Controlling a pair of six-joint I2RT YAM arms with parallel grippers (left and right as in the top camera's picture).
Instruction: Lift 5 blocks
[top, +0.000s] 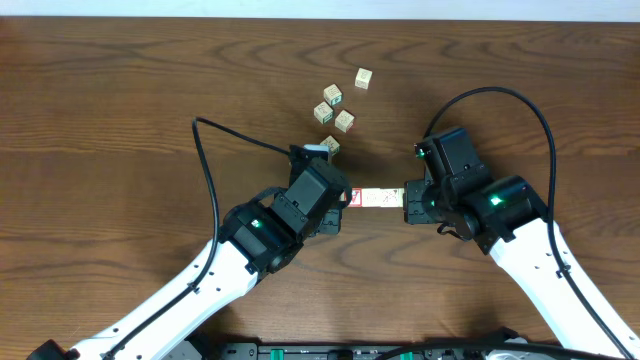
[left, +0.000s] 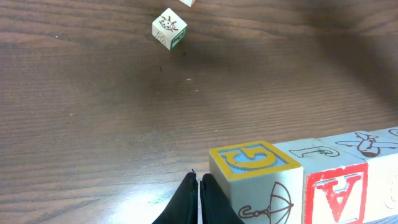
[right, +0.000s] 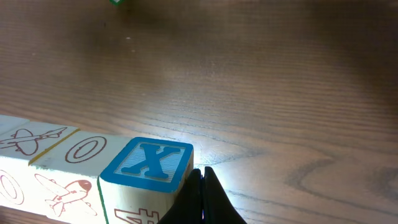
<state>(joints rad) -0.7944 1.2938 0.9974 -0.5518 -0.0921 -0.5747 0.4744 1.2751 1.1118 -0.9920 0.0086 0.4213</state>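
Blocks (top: 378, 197) are held end to end in one straight row in the air above mid-table (top: 120, 90), the left gripper (left: 199, 193) against the G-faced end and the right gripper (right: 200, 186) against the X-faced end, each with fingers pressed together, and loose cubes (top: 344, 121) well apart beyond the row's far edge.

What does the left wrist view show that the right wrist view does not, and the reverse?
Only the left wrist: the G block with an umbrella on its side, the red A block, and a loose cube far off. Only the right wrist: the blue X block and the O block. Both: the wooden table, part of the row, and a shut gripper next to its end block, the left gripper in one, the right gripper in the other.
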